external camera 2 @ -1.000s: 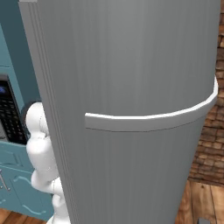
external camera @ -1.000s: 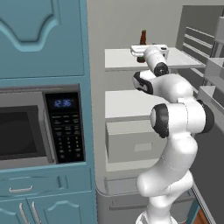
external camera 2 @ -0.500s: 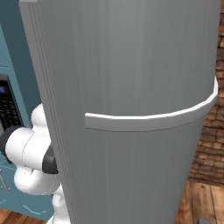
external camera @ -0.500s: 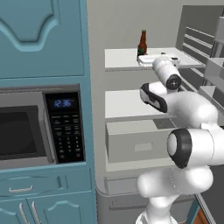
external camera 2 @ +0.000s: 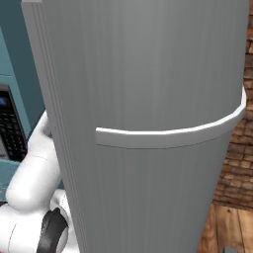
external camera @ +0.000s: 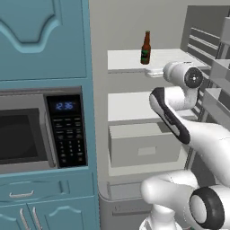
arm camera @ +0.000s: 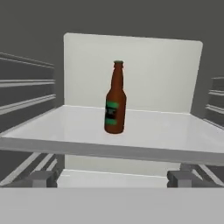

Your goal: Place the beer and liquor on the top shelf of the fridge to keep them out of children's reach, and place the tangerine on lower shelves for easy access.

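The beer (arm camera: 115, 100), a slim brown bottle with green labels, stands upright and alone on the fridge's top shelf (arm camera: 166, 135). In the left base view the beer (external camera: 145, 47) sits near the middle of the top shelf (external camera: 126, 60). My gripper (arm camera: 113, 179) is open, its two tips wide apart with nothing between them. It is level with the shelf's front edge and well short of the bottle. The white hand (external camera: 179, 74) hovers at the shelf's front right. Lower shelves (external camera: 128, 105) sit below. The liquor and the tangerine are out of view.
A white drawer box (external camera: 143, 146) rests on the lower part of the fridge. Ribbed door racks (external camera: 211, 67) line the right side. A microwave (external camera: 27, 130) sits in teal cabinets at left. The fridge's grey door (external camera 2: 158, 74) with its white handle (external camera 2: 168, 136) blocks the right base view.
The arm has drawn back from the top shelf toward the front right, leaving the beer standing free. The gripper has stayed open.
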Tool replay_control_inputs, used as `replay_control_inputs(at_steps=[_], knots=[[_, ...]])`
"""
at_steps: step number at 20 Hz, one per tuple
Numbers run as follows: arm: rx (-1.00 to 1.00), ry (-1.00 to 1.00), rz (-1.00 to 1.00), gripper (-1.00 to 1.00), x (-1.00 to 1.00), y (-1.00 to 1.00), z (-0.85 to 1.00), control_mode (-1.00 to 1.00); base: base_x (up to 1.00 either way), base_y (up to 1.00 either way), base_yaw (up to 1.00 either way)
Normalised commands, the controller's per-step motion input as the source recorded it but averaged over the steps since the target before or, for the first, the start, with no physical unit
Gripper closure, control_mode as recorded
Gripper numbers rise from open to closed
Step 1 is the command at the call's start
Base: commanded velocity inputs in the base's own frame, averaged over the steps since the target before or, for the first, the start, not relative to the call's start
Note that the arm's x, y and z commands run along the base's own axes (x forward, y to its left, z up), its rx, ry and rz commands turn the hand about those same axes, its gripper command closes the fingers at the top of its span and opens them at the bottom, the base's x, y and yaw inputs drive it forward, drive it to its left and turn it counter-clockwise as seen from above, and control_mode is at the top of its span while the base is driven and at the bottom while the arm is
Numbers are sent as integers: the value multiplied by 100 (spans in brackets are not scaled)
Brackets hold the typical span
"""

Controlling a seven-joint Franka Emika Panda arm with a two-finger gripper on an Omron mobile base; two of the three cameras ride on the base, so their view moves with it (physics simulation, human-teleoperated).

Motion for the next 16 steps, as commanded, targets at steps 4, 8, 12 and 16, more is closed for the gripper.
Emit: replay_control_inputs(at_steps=[4, 8, 12, 16], knots=[[0, 52, -1, -100, -100, 11, 25, -100, 0, 0, 0], [0, 40, -2, -100, -100, 13, -17, -100, 0, 0, 0], [0, 26, -8, -100, -95, 23, -90, -100, 0, 0, 0], [-3, 24, -8, -100, -82, 27, -78, -100, 0, 0, 0]])
